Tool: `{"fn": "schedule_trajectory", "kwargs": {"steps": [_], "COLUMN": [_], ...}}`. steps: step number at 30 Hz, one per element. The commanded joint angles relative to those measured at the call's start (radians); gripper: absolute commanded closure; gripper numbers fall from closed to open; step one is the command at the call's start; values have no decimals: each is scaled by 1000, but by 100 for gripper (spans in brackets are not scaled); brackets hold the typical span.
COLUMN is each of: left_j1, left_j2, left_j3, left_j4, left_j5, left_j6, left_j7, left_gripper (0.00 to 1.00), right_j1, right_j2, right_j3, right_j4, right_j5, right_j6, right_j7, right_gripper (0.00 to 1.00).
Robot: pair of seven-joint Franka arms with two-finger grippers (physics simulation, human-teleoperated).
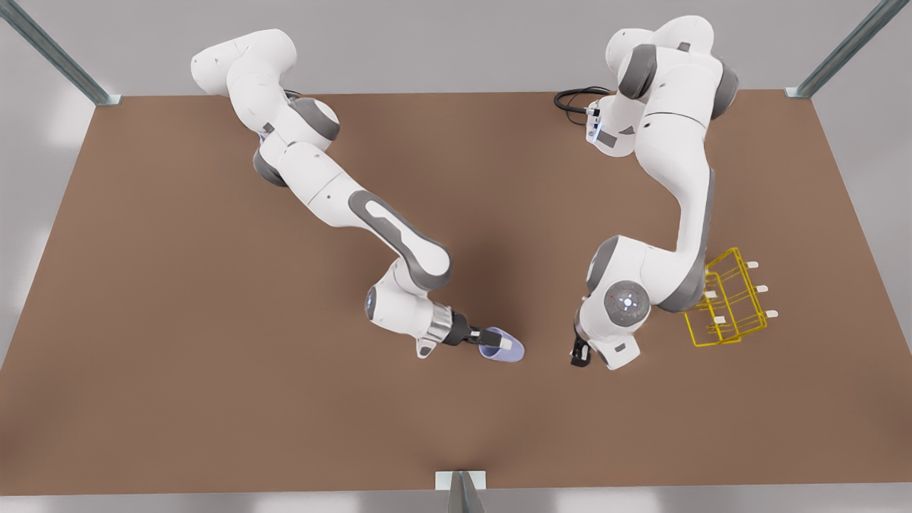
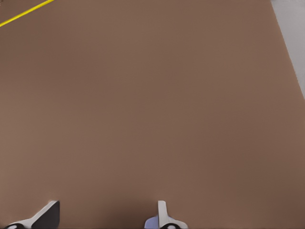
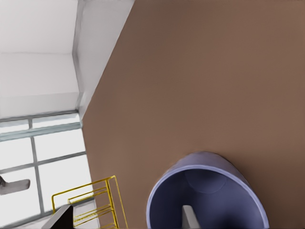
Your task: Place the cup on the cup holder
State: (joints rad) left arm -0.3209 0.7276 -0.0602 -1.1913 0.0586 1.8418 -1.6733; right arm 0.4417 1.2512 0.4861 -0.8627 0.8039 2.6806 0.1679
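Note:
The lavender cup [image 1: 511, 350] lies on its side on the brown table near the middle front, its mouth towards my right gripper [image 1: 497, 340]. This gripper belongs to the arm on the front view's left. In the right wrist view the cup [image 3: 238, 191] opens towards the camera, and my right gripper [image 3: 126, 217] is open. One finger is inside the cup and the other stands well outside its wall. The yellow wire cup holder [image 1: 727, 306] stands at the front view's right. Beside it, my left gripper [image 1: 579, 354] points down at bare table. It is open and holds nothing [image 2: 105, 217].
The left arm's elbow and wrist hang over the cup holder's near side, partly covering it. A yellow wire of the cup holder [image 2: 24, 13] crosses one corner of the left wrist view, and the holder [image 3: 113, 195] also stands far beyond the cup. Bare table lies between the cup and my left gripper.

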Motion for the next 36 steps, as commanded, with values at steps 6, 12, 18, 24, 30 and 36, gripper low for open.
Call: {"fn": "schedule_trajectory", "kwargs": {"steps": [6,12,18,24,30,36], "left_j1": [-44,-86,-119,-217,-236,-268], "left_j2": [47,124,156,161,233,294], "left_j3": [-4,-1,-1,82,94,94], "left_j4": [24,82,90,102,185,197], "left_j5": [30,30,30,29,26,30], "left_j6": [151,224,246,229,247,263], "left_j7": [-563,-557,-542,-700,-706,-694], "left_gripper": [0,0,0,0,0,0], "right_j1": [-31,-147,-443,-681,-830,-566], "right_j2": [5,-27,-324,-824,-1108,-1182], "right_j3": [-1,63,183,-49,-173,-383], "right_j4": [-16,-113,-544,-874,-684,-627], "right_j5": [-9,-78,-201,-721,-885,-830], "right_j6": [-4,-47,-100,-652,-1105,-1228], "right_j7": [15,15,16,-184,-444,-314], "right_gripper": [0,0,0,0,0,0]}}
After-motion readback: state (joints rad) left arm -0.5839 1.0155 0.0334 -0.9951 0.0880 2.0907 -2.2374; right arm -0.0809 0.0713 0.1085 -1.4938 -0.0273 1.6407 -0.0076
